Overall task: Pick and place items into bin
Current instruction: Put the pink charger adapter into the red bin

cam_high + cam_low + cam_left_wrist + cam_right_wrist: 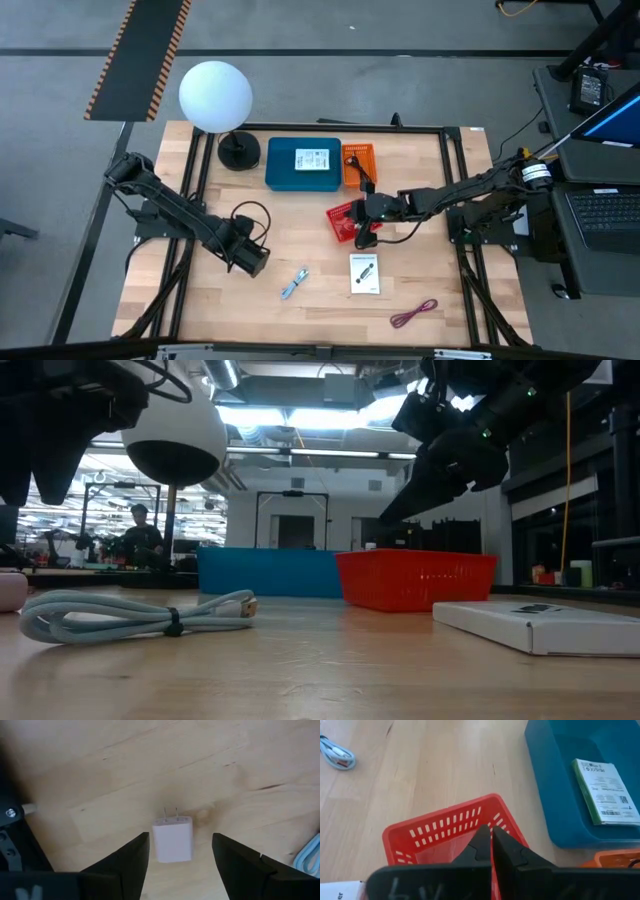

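My left gripper (180, 838) is open and points down at the table's near-left part (250, 258). A pale pink cube-shaped plug (173, 839) lies flat on the wood between its fingers, with a gap on each side. My right gripper (491, 839) is shut and hovers over the red basket (440, 837), which stands on the table (345, 222). The low view shows this gripper (392, 512) clear above the basket's rim (415, 558). One white box (311, 159) lies in the blue bin (303, 165). Another box (365, 273), a blue-silver cable (293, 283) and a maroon cable (413, 313) lie on the wood.
The white globe lamp (215, 95) on its black base (238, 152) stands at the far left, beside the blue bin. An orange basket (358, 165) sits to the right of the bin. A black frame (455, 190) borders the table. Bare wood lies along the near edge.
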Robot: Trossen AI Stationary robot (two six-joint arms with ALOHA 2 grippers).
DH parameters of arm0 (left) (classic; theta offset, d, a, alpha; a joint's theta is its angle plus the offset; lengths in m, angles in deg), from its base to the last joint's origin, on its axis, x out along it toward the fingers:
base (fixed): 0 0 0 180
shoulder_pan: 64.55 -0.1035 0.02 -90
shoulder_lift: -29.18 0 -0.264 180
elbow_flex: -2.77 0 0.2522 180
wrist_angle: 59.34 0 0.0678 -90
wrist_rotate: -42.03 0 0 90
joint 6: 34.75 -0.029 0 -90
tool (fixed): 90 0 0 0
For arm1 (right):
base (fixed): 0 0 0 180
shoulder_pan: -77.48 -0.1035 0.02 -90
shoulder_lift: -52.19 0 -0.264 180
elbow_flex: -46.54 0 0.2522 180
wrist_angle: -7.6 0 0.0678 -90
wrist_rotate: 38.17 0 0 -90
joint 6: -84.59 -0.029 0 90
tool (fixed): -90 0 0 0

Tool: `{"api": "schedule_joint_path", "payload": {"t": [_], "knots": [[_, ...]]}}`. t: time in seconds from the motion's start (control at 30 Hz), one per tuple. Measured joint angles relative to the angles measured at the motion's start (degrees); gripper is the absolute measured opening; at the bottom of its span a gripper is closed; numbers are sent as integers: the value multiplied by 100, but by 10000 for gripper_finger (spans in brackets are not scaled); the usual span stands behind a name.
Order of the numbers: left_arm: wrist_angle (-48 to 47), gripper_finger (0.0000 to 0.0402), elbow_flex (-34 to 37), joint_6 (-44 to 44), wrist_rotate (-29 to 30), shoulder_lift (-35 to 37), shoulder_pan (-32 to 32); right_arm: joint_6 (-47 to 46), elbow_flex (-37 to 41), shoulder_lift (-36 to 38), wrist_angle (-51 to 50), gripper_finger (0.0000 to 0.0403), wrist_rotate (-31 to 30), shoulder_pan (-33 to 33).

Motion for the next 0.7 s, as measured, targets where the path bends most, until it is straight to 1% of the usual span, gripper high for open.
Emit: {"api": "schedule_joint_path", "payload": {"t": [0.1,0.23,0.4,0.57,0.7], "knots": [[14,212,0,81,-134,0,0,2,0,0,25,0,-1,1],[209,212,0,422,-530,0,0,11,0,0,55,0,-1,1],[636,213,0,446,-394,0,60,13,0,0,50,0,-1,1],[631,219,2,448,-383,-55,113,13,0,0,50,0,1,-1],[592,230,7,385,-363,-309,203,13,0,0,18,0,1,1]]}}
